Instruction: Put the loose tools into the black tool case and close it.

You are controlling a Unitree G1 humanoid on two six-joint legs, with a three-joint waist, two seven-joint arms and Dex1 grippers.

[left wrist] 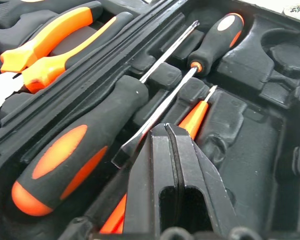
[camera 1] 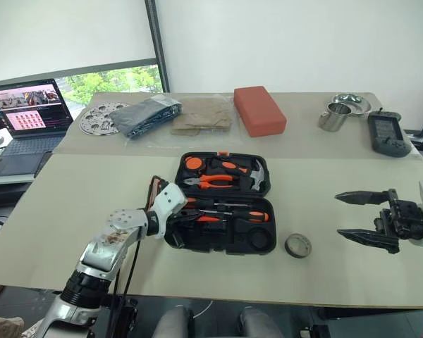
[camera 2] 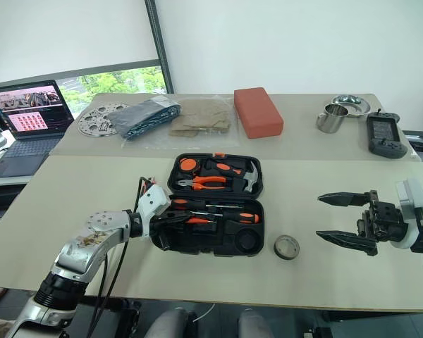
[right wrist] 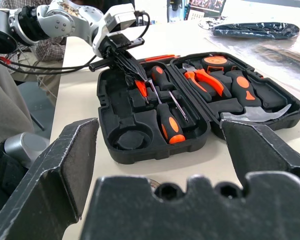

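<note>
The black tool case [camera 1: 269, 245] lies open at the table's middle. Two long screwdrivers with black-and-orange handles [camera 1: 252, 215] [left wrist: 75, 150] sit in the slots of its near half. A small all-orange screwdriver [left wrist: 193, 118] lies beside them. My left gripper [left wrist: 165, 130] [camera 1: 190, 220] is shut inside that near half, just over the small screwdriver, with nothing visible between its fingers. A small dark grey tape roll [camera 1: 297, 246] lies on the table right of the case. Further right, my right gripper [camera 1: 338, 215] hangs open and empty, pointing at the case.
Orange-handled pliers [camera 1: 211, 182] and a hammer [camera 1: 257, 176] fill the far half of the case. The rear table holds a red block [camera 1: 259, 110], a metal cup [camera 1: 334, 117], a bowl [camera 1: 352, 103], a handheld device [camera 1: 388, 134] and bagged items [camera 1: 148, 115]. A laptop [camera 1: 28, 113] stands far left.
</note>
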